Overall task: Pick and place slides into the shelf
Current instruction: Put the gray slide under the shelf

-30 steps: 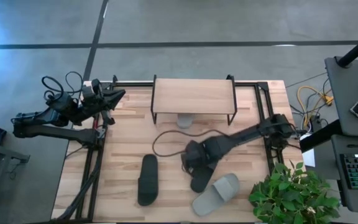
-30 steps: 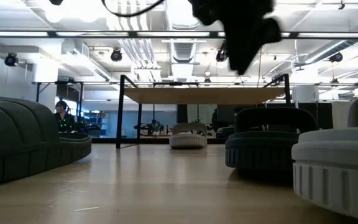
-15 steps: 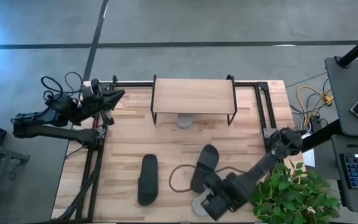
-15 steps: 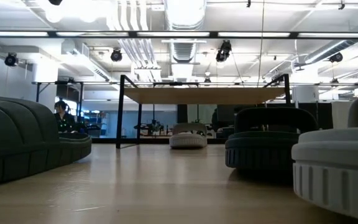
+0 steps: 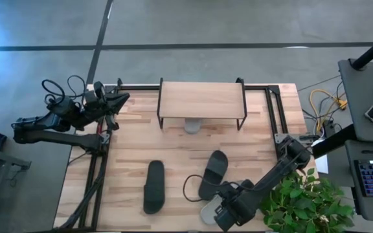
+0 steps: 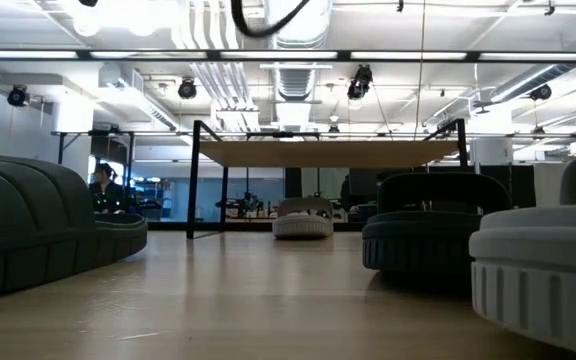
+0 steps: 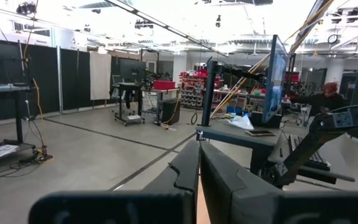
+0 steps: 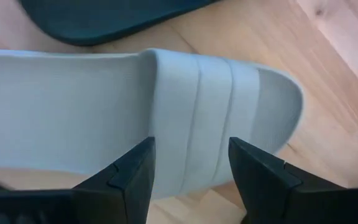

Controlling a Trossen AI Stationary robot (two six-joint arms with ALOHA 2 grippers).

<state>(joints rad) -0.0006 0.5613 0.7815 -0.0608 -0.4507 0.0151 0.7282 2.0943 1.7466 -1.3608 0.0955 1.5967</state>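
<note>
A light grey slide (image 5: 207, 211) lies at the table's near edge and looms at the right of the low view (image 6: 548, 270). My right gripper (image 5: 220, 208) hovers over it, open. In the right wrist view (image 8: 188, 177) its fingers stand on either side of the ribbed strap (image 8: 204, 106), with no touch showing. Two black slides (image 5: 154, 186) (image 5: 214, 173) lie flat on the table. Another grey slide (image 5: 192, 126) sits under the shelf (image 5: 201, 100). My left gripper (image 5: 118, 100) waits shut at the table's far left corner.
A potted plant (image 5: 303, 200) crowds the near right corner beside my right arm. Black frame rails (image 5: 99, 162) run along the table's left and right sides. Bare wood lies between the shelf and the slides. A person (image 6: 100, 185) sits far off in the room.
My right gripper has swung from above the right-hand black slide in the table's middle toward the near edge. It now stands over the light grey slide and has left the low view. The slides have stayed in place.
</note>
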